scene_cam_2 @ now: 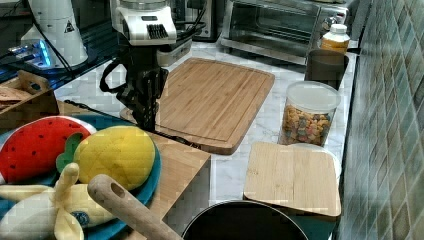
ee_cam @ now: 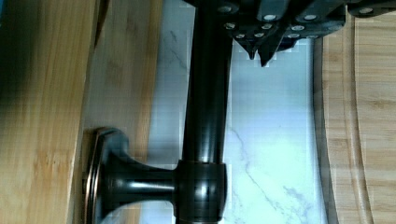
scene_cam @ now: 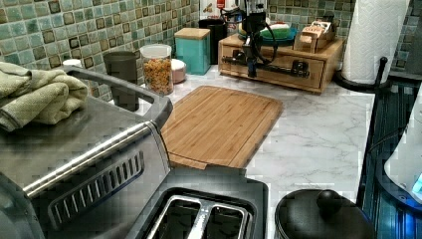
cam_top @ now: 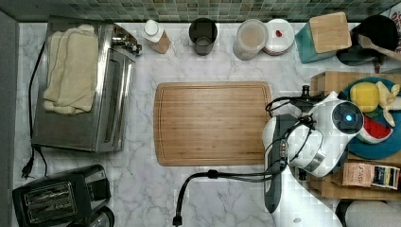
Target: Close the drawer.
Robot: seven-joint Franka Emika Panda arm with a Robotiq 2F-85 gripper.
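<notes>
The drawer (scene_cam: 278, 75) is the light-wood front panel of the wooden box at the back of the left view, and there it looks pushed in level with the box. A dark bar handle (scene_cam: 286, 66) runs across it. In the wrist view the drawer front (ee_cam: 123, 93) is light wood with the handle (ee_cam: 208, 116) standing off it on a round post. My gripper (ee_cam: 259, 55) hangs beside the bar on the side away from the drawer, fingers shut with nothing between them. It points straight down in front of the box (scene_cam: 251, 72), close to the box's wooden top (scene_cam_2: 150, 125).
A large cutting board (cam_top: 213, 123) lies just beyond the handle on the marble counter. The box top carries a blue plate (cam_top: 373, 146) with plush fruit and a small carton. A black cable (cam_top: 227, 176) trails over the counter. Jars, a teal canister (cam_top: 321, 38), a toaster oven (cam_top: 80, 94) and a toaster (cam_top: 52, 198) stand around.
</notes>
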